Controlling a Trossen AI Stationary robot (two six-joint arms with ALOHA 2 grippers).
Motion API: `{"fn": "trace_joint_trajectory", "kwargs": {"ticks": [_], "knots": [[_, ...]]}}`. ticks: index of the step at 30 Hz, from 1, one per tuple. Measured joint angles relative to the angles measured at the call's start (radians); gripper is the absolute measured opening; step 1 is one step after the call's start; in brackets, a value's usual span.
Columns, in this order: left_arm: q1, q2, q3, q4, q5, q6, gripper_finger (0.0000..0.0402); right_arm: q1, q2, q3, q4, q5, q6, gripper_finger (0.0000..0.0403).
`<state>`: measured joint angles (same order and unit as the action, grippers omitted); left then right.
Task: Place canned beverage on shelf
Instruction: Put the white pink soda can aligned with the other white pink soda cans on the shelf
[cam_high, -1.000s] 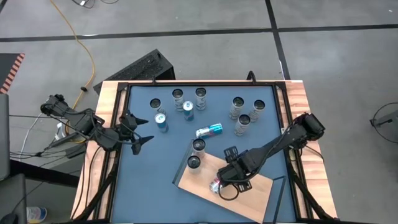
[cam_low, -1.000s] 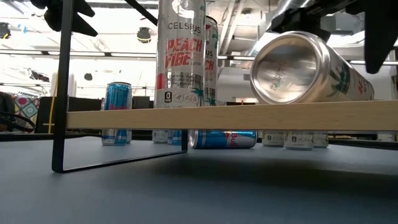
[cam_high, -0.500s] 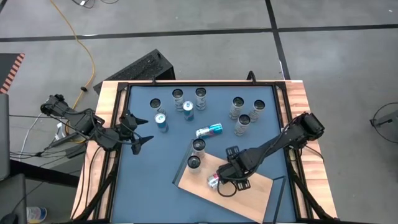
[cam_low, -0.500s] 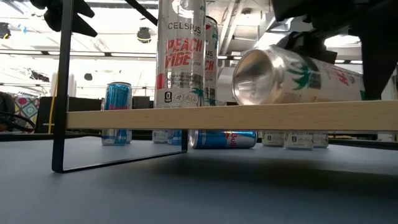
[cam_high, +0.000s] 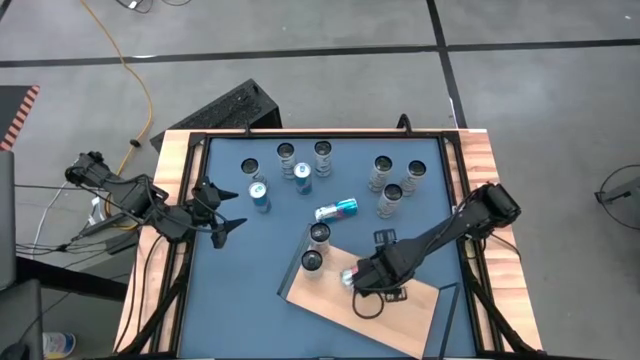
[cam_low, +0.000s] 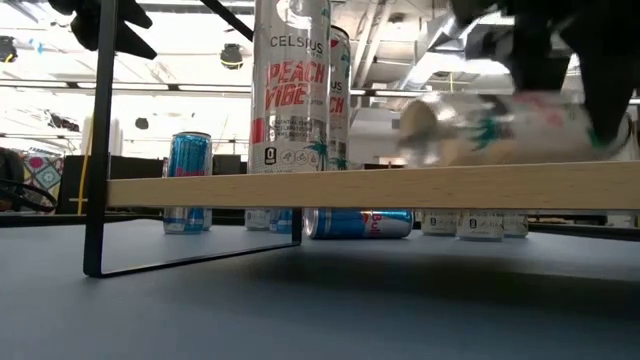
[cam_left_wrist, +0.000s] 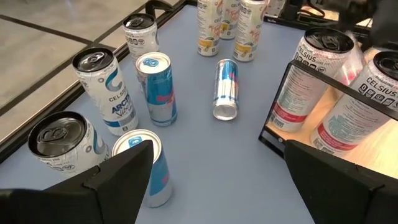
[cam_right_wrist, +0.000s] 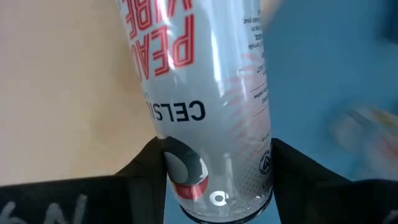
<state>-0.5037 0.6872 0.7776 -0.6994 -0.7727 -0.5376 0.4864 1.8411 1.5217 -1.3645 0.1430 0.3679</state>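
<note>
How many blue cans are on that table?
3. One upright blue can and another upright blue can stand left of centre; a lying blue can rests mid-table beside the shelf. None seems hidden.

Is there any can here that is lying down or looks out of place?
Yes, two. A blue and silver can lies on its side on the blue table, among upright cans. A white can lies on its side on the shelf, between the right gripper's fingers, near two upright cans there.
</note>
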Motion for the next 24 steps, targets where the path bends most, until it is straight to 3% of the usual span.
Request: {"fn": "trace_joint_trajectory", "kwargs": {"ticks": [6,10,24], "knots": [[0.000,0.000,0.000,0.000,-0.001,0.002,0.0348,0.018,-0.002,0.148,-0.208,0.093,0.053,0.0195],[0.000,0.000,0.000,0.000,-0.001,0.002,0.0348,0.006,-0.008,0.171,-0.197,0.137,0.056,0.0195],[0.000,0.000,0.000,-0.008,0.001,0.002,0.0348,-0.149,0.000,0.058,-0.209,0.142,-0.033,0.0195]]}}
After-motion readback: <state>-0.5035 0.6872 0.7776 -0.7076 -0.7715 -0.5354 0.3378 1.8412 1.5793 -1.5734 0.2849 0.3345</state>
